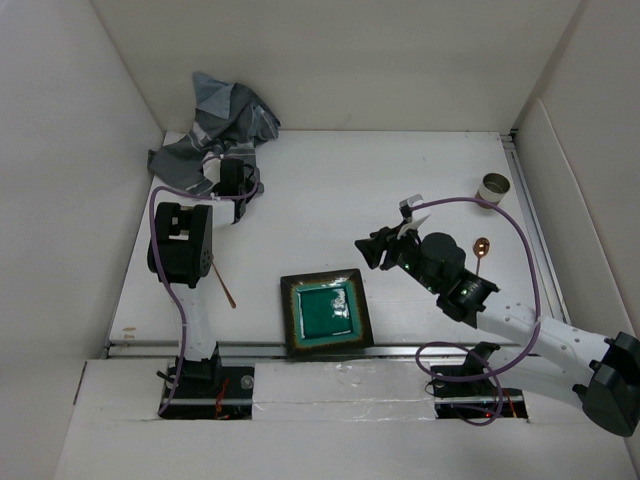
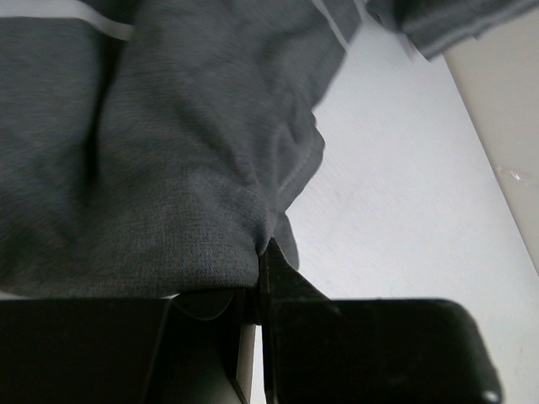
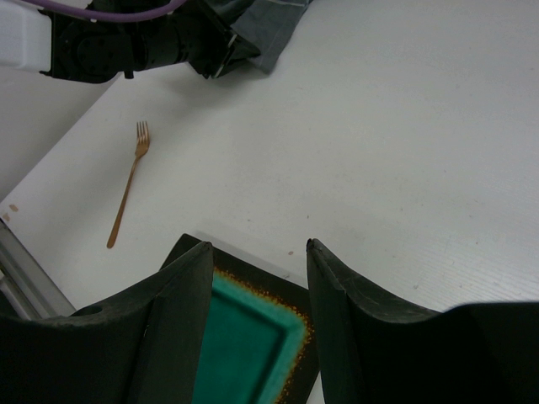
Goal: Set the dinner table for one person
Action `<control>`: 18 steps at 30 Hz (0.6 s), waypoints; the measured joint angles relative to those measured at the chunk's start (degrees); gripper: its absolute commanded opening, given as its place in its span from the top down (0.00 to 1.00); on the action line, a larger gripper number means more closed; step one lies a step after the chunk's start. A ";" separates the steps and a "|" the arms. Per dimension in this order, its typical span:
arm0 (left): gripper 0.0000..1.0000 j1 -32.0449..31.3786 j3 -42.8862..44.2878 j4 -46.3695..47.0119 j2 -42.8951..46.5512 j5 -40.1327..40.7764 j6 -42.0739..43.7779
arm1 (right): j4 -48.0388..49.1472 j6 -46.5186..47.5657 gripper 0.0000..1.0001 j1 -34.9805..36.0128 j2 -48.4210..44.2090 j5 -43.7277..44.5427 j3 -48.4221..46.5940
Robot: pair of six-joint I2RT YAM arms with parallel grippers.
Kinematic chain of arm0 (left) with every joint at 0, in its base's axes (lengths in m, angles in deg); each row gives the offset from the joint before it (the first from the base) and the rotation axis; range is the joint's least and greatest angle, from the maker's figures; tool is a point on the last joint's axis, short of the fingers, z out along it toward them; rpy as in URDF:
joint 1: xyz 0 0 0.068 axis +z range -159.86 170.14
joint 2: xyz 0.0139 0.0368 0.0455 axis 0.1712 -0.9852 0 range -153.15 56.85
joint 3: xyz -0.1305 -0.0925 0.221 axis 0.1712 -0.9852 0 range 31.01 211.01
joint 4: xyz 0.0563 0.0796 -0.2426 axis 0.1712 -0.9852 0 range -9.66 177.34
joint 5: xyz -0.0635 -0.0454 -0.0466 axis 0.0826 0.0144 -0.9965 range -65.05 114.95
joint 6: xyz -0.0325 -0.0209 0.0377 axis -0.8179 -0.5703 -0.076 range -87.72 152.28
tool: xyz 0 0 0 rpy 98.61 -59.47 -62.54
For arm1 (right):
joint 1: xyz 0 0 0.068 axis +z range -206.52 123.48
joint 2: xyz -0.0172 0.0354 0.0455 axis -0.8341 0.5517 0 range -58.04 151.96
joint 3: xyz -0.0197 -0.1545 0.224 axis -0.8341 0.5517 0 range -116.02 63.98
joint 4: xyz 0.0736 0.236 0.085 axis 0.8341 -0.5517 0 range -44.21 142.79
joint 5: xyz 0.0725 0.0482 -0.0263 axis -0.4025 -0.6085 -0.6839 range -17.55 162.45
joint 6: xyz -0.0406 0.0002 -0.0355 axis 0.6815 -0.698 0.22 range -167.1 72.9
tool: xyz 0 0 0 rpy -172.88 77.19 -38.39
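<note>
Top external view: the white dinner table fills the frame, its long side running left to right in front of both arms. A grey cloth lies bunched at its far left corner, and the left gripper is pinched together on a fold. A fork lies left of a square green plate at the near edge. A spoon and a cup sit at the right. The right gripper hangs just beyond the plate, jaws apart and empty.

I work in a lab test cell, not a home: plain white panels box in my white dinner table, my left arm and right arm are bolted by a metal rail, trailing purple cables.
</note>
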 measured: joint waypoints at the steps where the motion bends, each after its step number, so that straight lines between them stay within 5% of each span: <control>1: 1.00 -0.31 1.20 0.04 -0.79 -0.98 0.52 | 0.00 0.00 0.47 0.00 0.42 0.02 -0.07; 7: 1.00 -9.33 7.43 -0.24 -3.50 -4.63 4.46 | 0.09 0.02 0.48 0.00 2.47 1.86 -0.68; 9: 0.93 -14.58 11.50 -0.59 -5.25 -6.47 6.56 | -0.04 -0.02 0.48 -0.02 2.73 3.48 -0.72; 13: 0.48 -25.00 19.10 -1.60 -9.05 -10.21 11.08 | -0.48 -0.24 0.49 -0.44 2.80 5.99 -0.72; 16: 0.31 -31.58 24.02 -3.91 -11.69 -12.98 14.80 | -0.52 -0.48 0.48 -1.40 2.67 6.71 -0.72; 18: 0.31 -34.10 25.42 -5.70 -12.39 -13.55 17.16 | -0.68 -0.70 0.48 -2.19 2.43 7.13 -0.72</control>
